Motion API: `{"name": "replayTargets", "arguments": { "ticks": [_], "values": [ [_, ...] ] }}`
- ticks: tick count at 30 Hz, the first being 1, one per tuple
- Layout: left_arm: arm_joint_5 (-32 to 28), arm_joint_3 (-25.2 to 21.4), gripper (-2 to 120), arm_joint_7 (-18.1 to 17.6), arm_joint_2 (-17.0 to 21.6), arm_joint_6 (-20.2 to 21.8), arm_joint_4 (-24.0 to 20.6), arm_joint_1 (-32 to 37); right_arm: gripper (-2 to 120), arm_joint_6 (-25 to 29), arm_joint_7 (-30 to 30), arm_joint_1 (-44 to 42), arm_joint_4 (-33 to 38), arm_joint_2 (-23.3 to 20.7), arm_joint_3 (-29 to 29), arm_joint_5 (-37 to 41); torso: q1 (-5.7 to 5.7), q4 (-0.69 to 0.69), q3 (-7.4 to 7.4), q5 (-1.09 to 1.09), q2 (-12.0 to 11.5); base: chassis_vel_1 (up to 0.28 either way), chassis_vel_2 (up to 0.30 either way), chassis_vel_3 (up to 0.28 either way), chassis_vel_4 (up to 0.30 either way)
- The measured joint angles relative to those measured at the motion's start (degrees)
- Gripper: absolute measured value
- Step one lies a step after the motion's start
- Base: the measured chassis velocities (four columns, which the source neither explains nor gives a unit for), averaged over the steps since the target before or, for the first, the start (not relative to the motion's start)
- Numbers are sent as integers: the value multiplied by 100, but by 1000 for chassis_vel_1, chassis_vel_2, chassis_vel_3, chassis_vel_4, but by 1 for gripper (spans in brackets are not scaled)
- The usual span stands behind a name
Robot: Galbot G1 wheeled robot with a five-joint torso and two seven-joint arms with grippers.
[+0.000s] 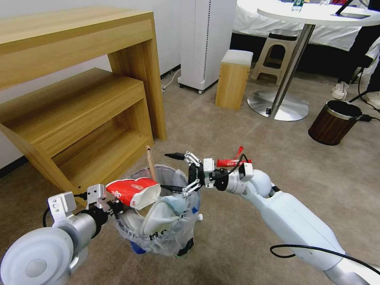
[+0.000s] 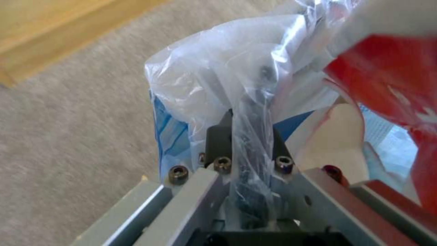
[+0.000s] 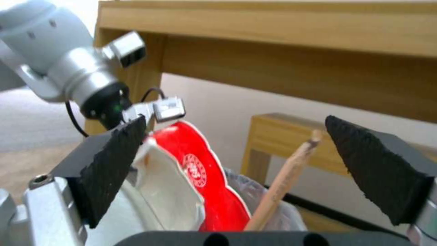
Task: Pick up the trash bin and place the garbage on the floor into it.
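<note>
The trash bin (image 1: 174,241), blue at its base with a clear liner, stands low over the beige floor (image 1: 221,130). My left gripper (image 1: 113,206) is shut on its near-left rim; the left wrist view shows the gripper (image 2: 248,130) pinching rim and liner (image 2: 227,75). Garbage fills the bin: a crumpled red-and-white packet (image 1: 132,190), a wooden stick (image 1: 151,162) standing up, and a white slipper (image 1: 158,217). My right gripper (image 1: 174,172) hangs open and empty above the bin's far rim. Between its fingers, the right wrist view shows the packet (image 3: 205,177) and stick (image 3: 282,184). A red wrapper (image 1: 233,161) lies on the carpet behind the right wrist.
A wooden shelf desk (image 1: 79,99) stands close on the left of the bin. Farther off are a brown wood-grain bin (image 1: 334,120), a round table's metal base (image 1: 277,107), a wooden box stool (image 1: 233,79) and a white appliance (image 1: 206,39).
</note>
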Motion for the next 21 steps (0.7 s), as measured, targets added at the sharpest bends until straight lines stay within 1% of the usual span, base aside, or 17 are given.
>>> {"name": "replayTargets", "arguments": {
  "ticks": [3, 5, 6, 9, 10, 13, 14, 15, 16, 17, 18, 19, 21],
  "values": [
    [30, -78, 0, -27, 45, -52, 111, -49, 100, 33, 107, -88, 79, -61, 131, 146, 0, 0, 0, 0, 0, 0, 0, 0, 0],
    [82, -137, 0, -127, 73, -106, 226, -91, 100, 88, 488, -200, 159, -116, 255, 275, 0, 0, 0, 0, 0, 0, 0, 0, 0],
    [82, -137, 0, -127, 73, -106, 226, -91, 100, 88, 488, -200, 159, -116, 255, 275, 0, 0, 0, 0, 0, 0, 0, 0, 0],
    [87, -190, 0, -317, 74, -144, 288, -117, 100, 94, 1391, -406, 264, -169, 390, 300, 0, 0, 0, -1, 0, 0, 0, 0, 0],
    [87, -190, 0, -317, 74, -144, 288, -117, 100, 94, 1391, -406, 264, -169, 390, 300, 0, 0, 0, -1, 0, 0, 0, 0, 0],
    [67, -250, 0, -522, 92, -158, 290, -120, 100, -158, 2432, -669, 409, -177, 578, -37, 0, 0, 0, -1, 0, 0, 0, 0, 0],
    [67, -250, 0, -522, 92, -158, 290, -120, 100, -158, 2432, -669, 409, -177, 578, -37, 0, 0, 0, -1, 0, 0, 0, 0, 0],
    [45, -284, 0, -605, 119, -158, 291, -108, 100, -238, 2988, -781, 458, -177, 626, -157, 0, 0, 0, -1, 0, 0, 0, 0, 0],
    [28, -313, 0, -664, 137, -158, 291, -99, 100, -239, 3362, -851, 468, -166, 635, -199, 0, 0, 0, 0, 0, 0, 0, 0, 0],
    [28, -313, 0, -664, 137, -158, 291, -99, 100, -239, 3362, -851, 468, -166, 635, -199, 0, 0, 0, 0, 0, 0, 0, 0, 0],
    [-4, -355, 0, -717, 147, -160, 291, -93, 100, -239, 3717, -923, 469, -134, 654, -275, 0, 0, 0, 0, 0, 0, 0, 0, 0],
    [-36, -400, 0, -754, 147, -162, 291, -84, 100, -252, 3945, -982, 468, -100, 709, -366, 0, 0, 0, 0, 0, 0, 0, 0, 0],
    [-57, -458, 0, -772, 143, -163, 288, -65, 100, -269, 4171, -1077, 453, -50, 816, -498, 0, 0, 0, -1, 0, 0, 0, 0, 0]
  ]
}}
